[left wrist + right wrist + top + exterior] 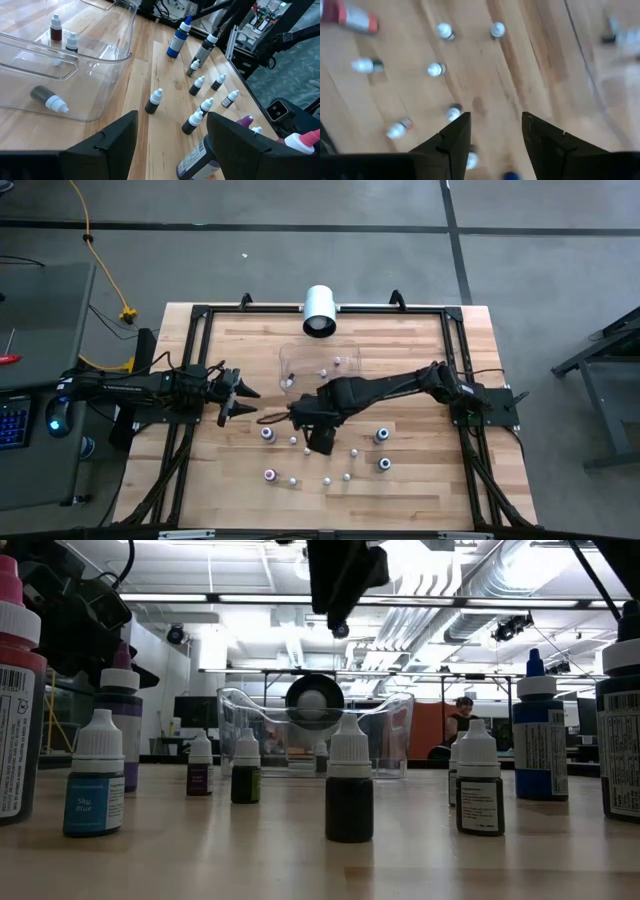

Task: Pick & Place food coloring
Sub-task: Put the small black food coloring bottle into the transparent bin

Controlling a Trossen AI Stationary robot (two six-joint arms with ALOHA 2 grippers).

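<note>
Right gripper, fingers spread and empty, hangs over upright food coloring bottles; left gripper waits spread, farther off.

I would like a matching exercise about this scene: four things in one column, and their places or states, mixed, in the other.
1 white cylinder
2 clear tray
3 left gripper
4 right gripper

a holds a few small bottles
b above loose bottles on the wood
c at the table's far edge
d left of the tray, open

Pairs: 1c, 2a, 3d, 4b
</note>
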